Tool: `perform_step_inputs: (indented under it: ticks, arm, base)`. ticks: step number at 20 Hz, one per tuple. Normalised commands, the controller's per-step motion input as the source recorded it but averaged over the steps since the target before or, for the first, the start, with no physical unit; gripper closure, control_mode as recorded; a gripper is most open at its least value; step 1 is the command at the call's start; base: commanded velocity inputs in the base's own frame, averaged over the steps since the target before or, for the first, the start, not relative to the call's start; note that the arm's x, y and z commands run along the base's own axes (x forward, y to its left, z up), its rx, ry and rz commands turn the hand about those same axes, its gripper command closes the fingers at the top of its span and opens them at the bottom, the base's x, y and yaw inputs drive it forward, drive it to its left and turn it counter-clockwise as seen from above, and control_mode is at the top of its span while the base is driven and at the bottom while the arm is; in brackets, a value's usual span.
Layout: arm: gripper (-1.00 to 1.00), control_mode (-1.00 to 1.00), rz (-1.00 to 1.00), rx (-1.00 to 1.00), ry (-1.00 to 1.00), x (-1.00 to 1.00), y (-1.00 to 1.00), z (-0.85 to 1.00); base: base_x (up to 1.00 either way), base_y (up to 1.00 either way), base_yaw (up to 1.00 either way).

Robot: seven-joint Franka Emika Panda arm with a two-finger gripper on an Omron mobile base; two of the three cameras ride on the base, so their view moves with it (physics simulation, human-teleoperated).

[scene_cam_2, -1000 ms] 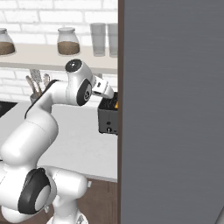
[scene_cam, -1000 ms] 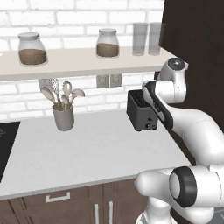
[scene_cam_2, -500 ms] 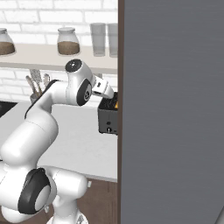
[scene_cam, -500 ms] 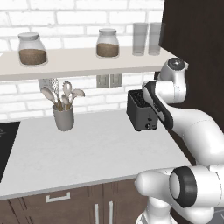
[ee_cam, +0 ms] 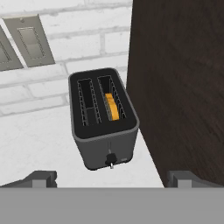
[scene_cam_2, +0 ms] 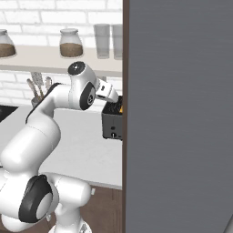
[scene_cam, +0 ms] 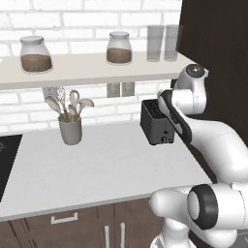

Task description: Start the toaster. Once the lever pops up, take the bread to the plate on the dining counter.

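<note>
Hand view: bread (ee_cam: 112,106) inside toaster (ee_cam: 104,118)

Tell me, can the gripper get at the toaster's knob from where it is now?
Probably yes. The open gripper hovers above the toaster, nothing lies between them, and the knob faces it, though the dark cabinet wall stands close beside.

No readable text, label, brand or number on the toaster (ee_cam: 103,124), the jars above it, or the wall plates behind it
</note>
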Motion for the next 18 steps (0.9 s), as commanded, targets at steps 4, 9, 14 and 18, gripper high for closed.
perform_step_inputs:
  ticks: [4, 9, 14, 18]
  arm:
    - [-1.00, -1.00, 0.00, 0.00, 0.00, 0.00, 0.00, 0.00]
    - [-1.00, -1.00, 0.00, 0.00, 0.00, 0.00, 0.00, 0.00]
    - [-1.00, -1.00, 0.00, 0.00, 0.00, 0.00, 0.00, 0.00]
    - [-1.00, -1.00, 0.00, 0.00, 0.00, 0.00, 0.00, 0.00]
  base:
    - [0.00, 0.00, 0.00]
    - [0.00, 0.00, 0.00]
    - [0.00, 0.00, 0.00]
    - [0.00, 0.00, 0.00]
